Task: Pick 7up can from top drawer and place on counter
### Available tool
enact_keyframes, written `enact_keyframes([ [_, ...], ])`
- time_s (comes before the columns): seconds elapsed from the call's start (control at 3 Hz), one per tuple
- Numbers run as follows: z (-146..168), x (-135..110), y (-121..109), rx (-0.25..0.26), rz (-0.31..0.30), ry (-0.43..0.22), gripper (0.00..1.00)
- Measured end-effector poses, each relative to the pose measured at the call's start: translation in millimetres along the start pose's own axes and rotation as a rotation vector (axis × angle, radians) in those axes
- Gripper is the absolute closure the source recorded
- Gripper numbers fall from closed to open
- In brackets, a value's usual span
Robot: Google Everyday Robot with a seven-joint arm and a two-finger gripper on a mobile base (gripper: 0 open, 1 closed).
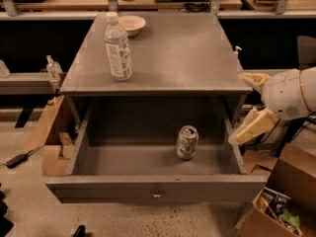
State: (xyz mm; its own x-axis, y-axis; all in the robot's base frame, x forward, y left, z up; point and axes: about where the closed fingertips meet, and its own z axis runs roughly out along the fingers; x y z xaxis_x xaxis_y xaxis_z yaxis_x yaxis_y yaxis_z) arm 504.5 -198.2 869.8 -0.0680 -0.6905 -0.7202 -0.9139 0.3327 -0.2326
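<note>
Gripper (241,108) of the robot arm hovers at the right edge of the view, just beside the cabinet's right side and level with the open top drawer (155,185). Its two pale fingers are spread apart and hold nothing.

The 7up can (187,142) stands upright on the drawer floor, toward the right and near the front, apart from every wall. It is the only thing in the drawer.

On the counter surface (182,53) above, a water bottle (118,46) stands at the left, with a small empty-looking bowl (131,23) behind it.

Likely risks: coming in from the side, the gripper could catch the drawer's right side wall (236,149) or the counter's front edge. A glancing finger could also tip the light can and send it rolling across the shallow drawer.
</note>
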Motion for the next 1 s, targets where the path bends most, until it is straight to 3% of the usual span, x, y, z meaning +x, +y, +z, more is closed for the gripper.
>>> enact_keyframes([
  [0.33,6.9,-15.5,0.7,-0.012,0.021,-0.084,0.00],
  [0.67,7.1,-15.4,0.7,-0.012,0.021,-0.084,0.00],
  [1.0,50.7,0.3,-5.0,-0.023,0.046,-0.142,0.00],
])
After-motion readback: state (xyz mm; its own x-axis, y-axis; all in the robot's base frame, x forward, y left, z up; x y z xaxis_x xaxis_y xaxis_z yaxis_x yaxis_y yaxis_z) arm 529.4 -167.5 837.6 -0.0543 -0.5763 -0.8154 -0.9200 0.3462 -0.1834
